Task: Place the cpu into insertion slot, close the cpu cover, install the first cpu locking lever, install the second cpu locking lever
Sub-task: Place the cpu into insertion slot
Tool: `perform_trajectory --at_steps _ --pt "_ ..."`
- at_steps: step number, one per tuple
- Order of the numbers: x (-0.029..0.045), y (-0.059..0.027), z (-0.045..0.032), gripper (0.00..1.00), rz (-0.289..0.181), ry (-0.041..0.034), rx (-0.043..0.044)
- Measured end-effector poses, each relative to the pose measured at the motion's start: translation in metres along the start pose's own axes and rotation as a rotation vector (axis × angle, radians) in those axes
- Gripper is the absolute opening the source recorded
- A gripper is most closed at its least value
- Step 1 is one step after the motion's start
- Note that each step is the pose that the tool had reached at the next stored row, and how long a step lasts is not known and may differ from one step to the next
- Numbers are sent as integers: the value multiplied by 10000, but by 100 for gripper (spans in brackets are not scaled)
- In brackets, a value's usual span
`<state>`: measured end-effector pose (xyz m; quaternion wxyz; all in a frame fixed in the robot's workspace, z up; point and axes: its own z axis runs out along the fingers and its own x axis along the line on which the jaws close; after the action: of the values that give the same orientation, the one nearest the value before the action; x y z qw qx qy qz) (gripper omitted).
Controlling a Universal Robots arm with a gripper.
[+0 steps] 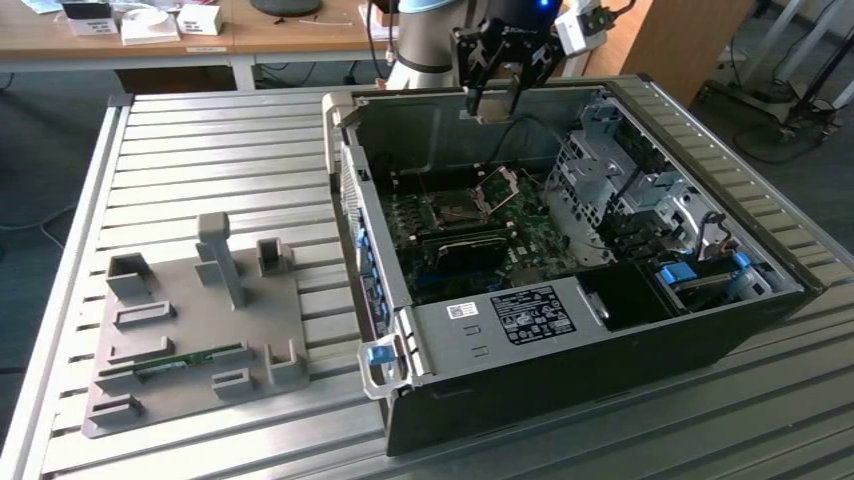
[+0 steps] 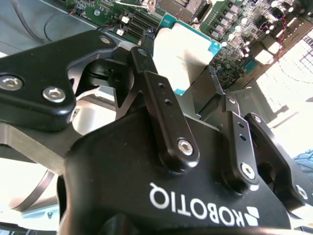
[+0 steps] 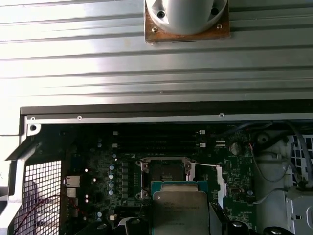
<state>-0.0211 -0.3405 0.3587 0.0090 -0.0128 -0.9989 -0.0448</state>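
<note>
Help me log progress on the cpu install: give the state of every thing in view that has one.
gripper: shut on the cpu, above the open case.
cpu: gripped, in the air, not yet in the insertion slot.
insertion slot: uncovered, empty.
cpu cover: swung up, open.
computer case: lying on its side, side panel off.

**Hardly Any Words I Can Read**

White letters run upside down on the gripper (image 2: pixel 181 68) body in the second wrist view. The cpu (image 3: pixel 180 211) top has faint print, too dim for me. The dark label (image 1: pixel 533 312) inside the computer case (image 1: pixel 601 380) has print too tiny to read.
</note>
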Motion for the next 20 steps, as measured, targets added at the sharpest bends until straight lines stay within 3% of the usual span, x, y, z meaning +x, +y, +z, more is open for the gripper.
perform_trajectory --at_steps 20 --pt "0 -2 23 54 1 -1 -2"
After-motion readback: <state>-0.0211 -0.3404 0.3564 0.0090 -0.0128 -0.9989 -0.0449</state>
